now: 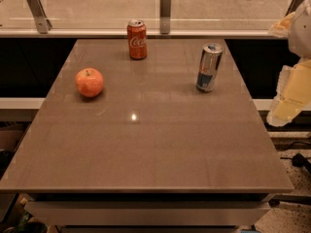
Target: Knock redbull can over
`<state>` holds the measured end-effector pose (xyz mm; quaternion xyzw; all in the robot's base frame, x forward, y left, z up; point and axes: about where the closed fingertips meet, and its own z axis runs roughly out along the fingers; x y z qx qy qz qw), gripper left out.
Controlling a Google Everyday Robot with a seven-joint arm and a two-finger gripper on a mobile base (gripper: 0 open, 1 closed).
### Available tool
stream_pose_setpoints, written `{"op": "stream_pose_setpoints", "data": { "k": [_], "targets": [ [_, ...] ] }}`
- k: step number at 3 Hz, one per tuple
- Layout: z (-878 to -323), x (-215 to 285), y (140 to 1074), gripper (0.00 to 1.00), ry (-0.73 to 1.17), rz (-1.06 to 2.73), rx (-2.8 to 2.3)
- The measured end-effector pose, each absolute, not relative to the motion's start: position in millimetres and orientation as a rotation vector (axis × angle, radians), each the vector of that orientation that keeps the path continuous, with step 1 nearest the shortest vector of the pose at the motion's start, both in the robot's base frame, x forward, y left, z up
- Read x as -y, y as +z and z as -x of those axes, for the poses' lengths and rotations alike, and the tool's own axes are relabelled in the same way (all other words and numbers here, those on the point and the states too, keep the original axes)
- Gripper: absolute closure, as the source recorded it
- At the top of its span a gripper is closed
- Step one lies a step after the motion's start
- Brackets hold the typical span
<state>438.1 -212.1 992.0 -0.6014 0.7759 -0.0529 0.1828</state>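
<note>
The redbull can [209,68] is a tall slim silver and blue can with a small red mark. It stands upright on the brown table [146,140], at the back right. My gripper [290,97] shows as pale yellow and white parts at the right edge of the view. It hangs past the table's right edge, to the right of the can and a little nearer the camera. It is apart from the can and touches nothing I can see.
A red Coca-Cola can [137,39] stands upright at the table's back middle. A red apple [89,82] lies at the left. A glass railing with metal posts [165,11] runs behind the table.
</note>
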Motion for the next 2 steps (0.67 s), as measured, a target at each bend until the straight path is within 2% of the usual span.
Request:
{"op": "stream_pose_setpoints", "data": {
  "k": [2],
  "targets": [
    [-441.7, 213.7, 995.4, 0.00, -0.139, 1.667, -2.192]
  ]
}}
